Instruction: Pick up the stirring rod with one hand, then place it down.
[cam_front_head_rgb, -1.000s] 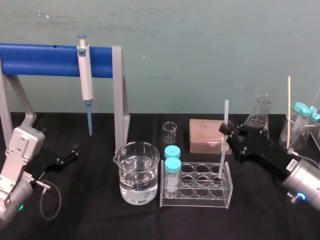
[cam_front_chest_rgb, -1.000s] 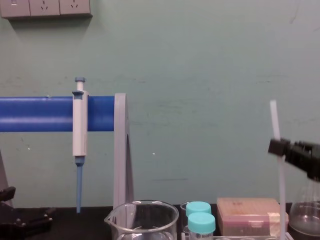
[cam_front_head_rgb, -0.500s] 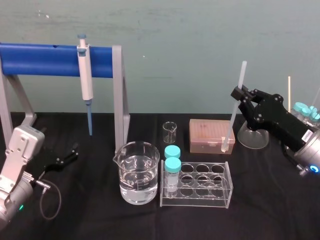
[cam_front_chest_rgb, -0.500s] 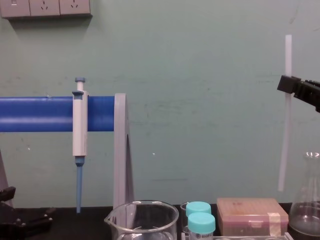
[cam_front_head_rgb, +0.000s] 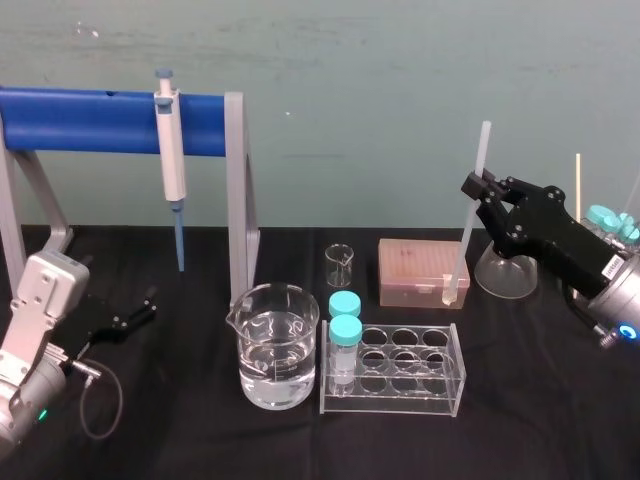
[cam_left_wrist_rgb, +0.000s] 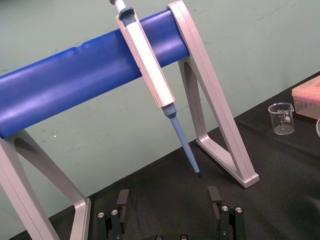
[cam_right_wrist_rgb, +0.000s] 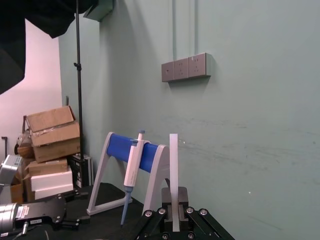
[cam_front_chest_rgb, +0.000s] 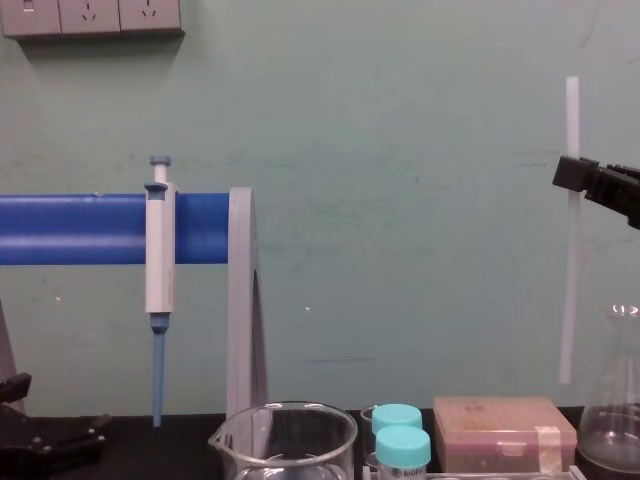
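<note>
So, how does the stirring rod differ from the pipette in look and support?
The stirring rod is translucent white; the pipette is white with a blue tip. The rod is thin and even; the pipette is thicker and tapers downward. The right gripper, shut on the rod, holds it in the air; the pipette hangs on the stand's blue bar. Both are near upright. The left gripper lies open on the table.

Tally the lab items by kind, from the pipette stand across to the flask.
Pipette: 1
Pipette stand: 1
Beakers: 2
Tube rack: 1
Capped tubes in it: 2
Tip box: 1
Conical flask: 1
Stirring rod: 1, held by the right gripper
Total: 10
Left gripper, open by the stand, not counted.
</note>
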